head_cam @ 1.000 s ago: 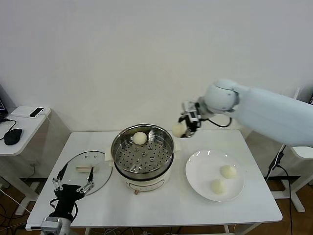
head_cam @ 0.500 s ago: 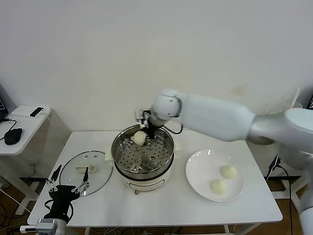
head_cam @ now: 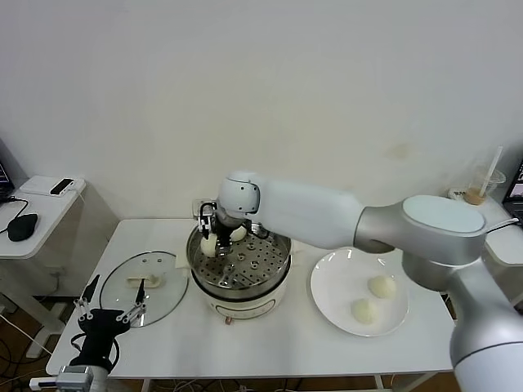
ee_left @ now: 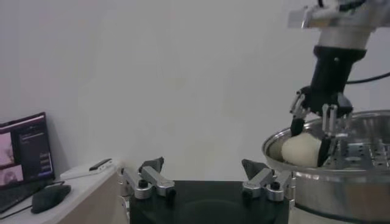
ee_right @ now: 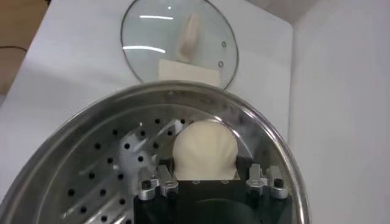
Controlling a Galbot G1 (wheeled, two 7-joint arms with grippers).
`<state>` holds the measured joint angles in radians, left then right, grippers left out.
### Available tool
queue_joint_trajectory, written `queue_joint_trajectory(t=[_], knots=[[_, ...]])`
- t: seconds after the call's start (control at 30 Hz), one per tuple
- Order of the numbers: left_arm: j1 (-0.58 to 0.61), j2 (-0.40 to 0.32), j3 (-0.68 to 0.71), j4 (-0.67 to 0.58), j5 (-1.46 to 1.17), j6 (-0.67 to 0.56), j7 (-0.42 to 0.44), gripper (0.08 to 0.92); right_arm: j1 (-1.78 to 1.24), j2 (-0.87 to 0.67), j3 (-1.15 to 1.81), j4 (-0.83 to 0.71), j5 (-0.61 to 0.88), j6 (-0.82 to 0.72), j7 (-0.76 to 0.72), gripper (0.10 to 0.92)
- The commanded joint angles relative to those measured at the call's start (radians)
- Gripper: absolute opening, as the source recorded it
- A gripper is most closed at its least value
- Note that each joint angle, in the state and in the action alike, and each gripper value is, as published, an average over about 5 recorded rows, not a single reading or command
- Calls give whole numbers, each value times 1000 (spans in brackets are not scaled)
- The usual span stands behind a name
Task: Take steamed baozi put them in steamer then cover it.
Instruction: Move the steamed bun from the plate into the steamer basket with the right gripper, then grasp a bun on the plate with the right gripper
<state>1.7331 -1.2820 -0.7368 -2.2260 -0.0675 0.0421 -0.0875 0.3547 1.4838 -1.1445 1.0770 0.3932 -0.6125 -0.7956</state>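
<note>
My right gripper (head_cam: 210,237) is shut on a cream-white baozi (head_cam: 209,245), holding it low over the left rear of the steamer's perforated tray (ee_right: 91,176). The wrist view shows that bun (ee_right: 204,149) gripped between the fingers. A second baozi (head_cam: 239,233) lies at the back of the steel steamer (head_cam: 261,282). Two more buns (head_cam: 381,286) (head_cam: 364,310) rest on the white plate (head_cam: 339,282). The glass cover (head_cam: 155,298) lies flat on the table left of the steamer. My left gripper (head_cam: 116,288) hangs open at the cover's near edge, holding nothing.
A white side table (head_cam: 41,214) with a mouse and a phone stands at far left. A cup with a straw (head_cam: 476,194) sits at far right. My right arm spans the table's back from the right side to the steamer.
My right arm has swung the baozi from the steamer's right side across its rim and down to the left rear of the tray. The left gripper has drifted slightly toward the table's left edge.
</note>
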Motion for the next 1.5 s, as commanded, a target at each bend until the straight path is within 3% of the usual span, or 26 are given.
queue_joint_trajectory(t=[0.03,0.4,0.7,1.07,1.27,1.5], knots=[[-1,1,1,6,0,-2,0,823,-34,50,1,-57,-9,-8,9,629],[-1,1,0,4,0,-2,0,823,47,-29,0,36,-4,-3,-76,818],[5,7,-7,0,-2,-1,0,823,256,-283,-42,277,-10,46,-197,823],[-2,8,15,8,2,1,-2,823,315,-743,-116,602,-49,68,-233,823],[0,7,28,8,11,0,-5,823,229,-967,-127,683,-167,111,-248,823],[-9,9,35,14,17,2,-4,823,39,-1060,-39,677,-350,169,-245,823]])
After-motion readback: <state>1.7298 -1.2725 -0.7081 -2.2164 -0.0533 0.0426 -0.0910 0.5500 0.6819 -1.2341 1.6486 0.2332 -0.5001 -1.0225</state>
